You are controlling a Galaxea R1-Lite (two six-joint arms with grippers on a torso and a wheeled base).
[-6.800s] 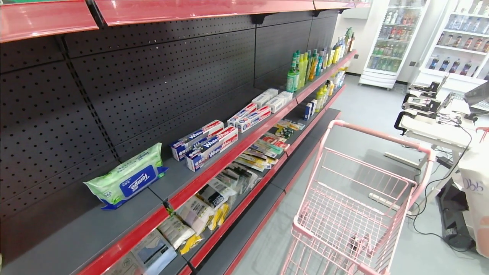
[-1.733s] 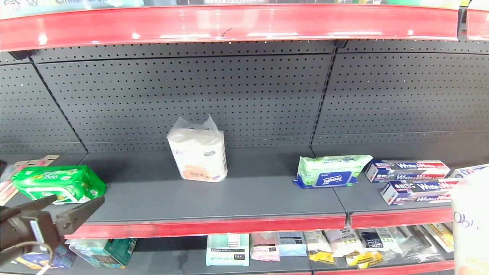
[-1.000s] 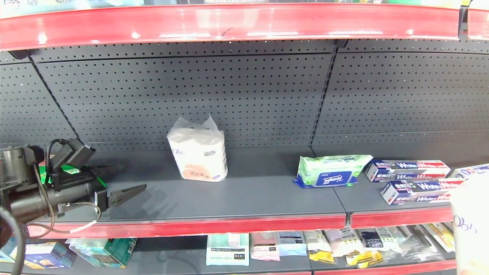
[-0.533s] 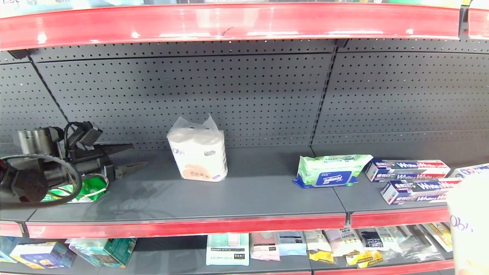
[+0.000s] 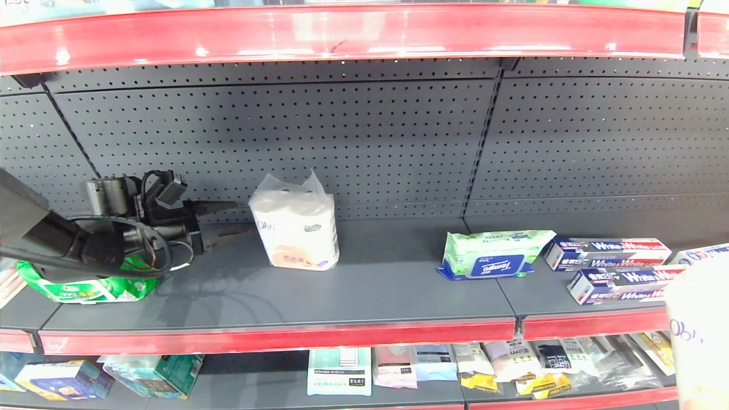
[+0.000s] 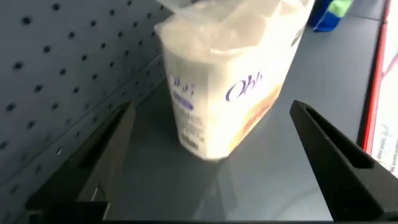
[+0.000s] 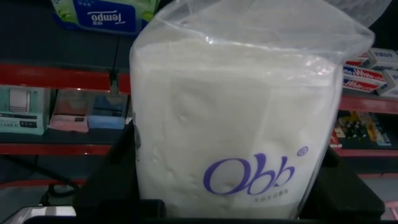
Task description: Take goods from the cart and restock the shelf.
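A white pack of toilet rolls [image 5: 296, 228] stands upright on the grey shelf [image 5: 353, 296], near the pegboard back. My left gripper [image 5: 242, 216] hovers just above the shelf to the left of it, open, fingertips close to the pack's side. In the left wrist view the pack [image 6: 230, 74] sits just ahead of the gap of the left gripper [image 6: 212, 109], with nothing between the fingers [image 6: 93, 168]. My right gripper [image 7: 233, 174] is shut on a second pack of toilet rolls [image 7: 236, 124]. That pack [image 5: 697, 336] hangs in front of the shelf at the lower right.
A green wipes pack [image 5: 85, 287] lies under my left arm. A pale green wipes pack [image 5: 492, 254] and toothpaste boxes [image 5: 609, 253] lie to the right. The red upper shelf edge [image 5: 342, 31] hangs overhead. Small goods [image 5: 342, 373] fill the lower shelf.
The head camera has turned from the cart to the shelf. My left arm moved right along the shelf toward the standing pack, staying open. The right-hand pack moved a good way and came down a little.
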